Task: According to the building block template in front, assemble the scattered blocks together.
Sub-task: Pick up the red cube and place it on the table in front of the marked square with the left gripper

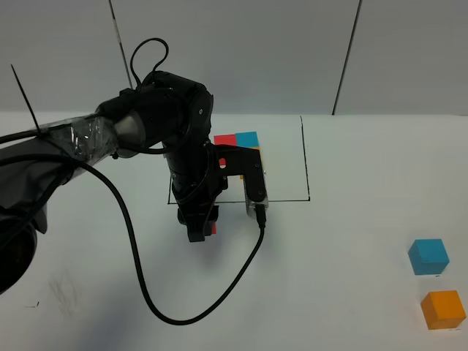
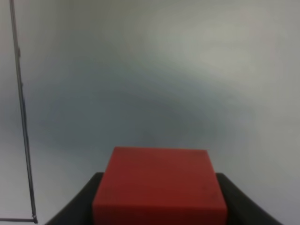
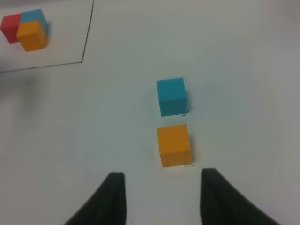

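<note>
On white table (image 1: 351, 241), centre, far side: one building block template (image 1: 246, 138), three small cubes joined in an L (red, cyan-blue, orange). It sat inside one thin black rectangular outline (image 1: 306, 161), against its far edge. The arm largely hid the orange part in the high view.

Markings: small dark specks on the table beside two loose cubes, too small to read.

Loose cubes, three:
- One plain cyan-blue cube (image 1: 428, 256) and one plain orange cube (image 1: 443, 308) stood at the near right, close together but apart, the blue one farther.
- One plain red cube (image 2: 159, 187) was left of centre, just near of the outline's near line. Whether it touched the table could not be told.

Arms: one black left arm (image 1: 168, 110), forearm wrapped in clear film, reached in from the left edge, wrist bent downward. The left gripper (image 1: 202, 232) pointed down, jaws closed on the red cube. One black cable (image 1: 146, 292) looped across the near table.

Right gripper (image 3: 161, 173), seen only from its own wrist camera, hung just near of the orange cube, jaws apart and empty.
</note>
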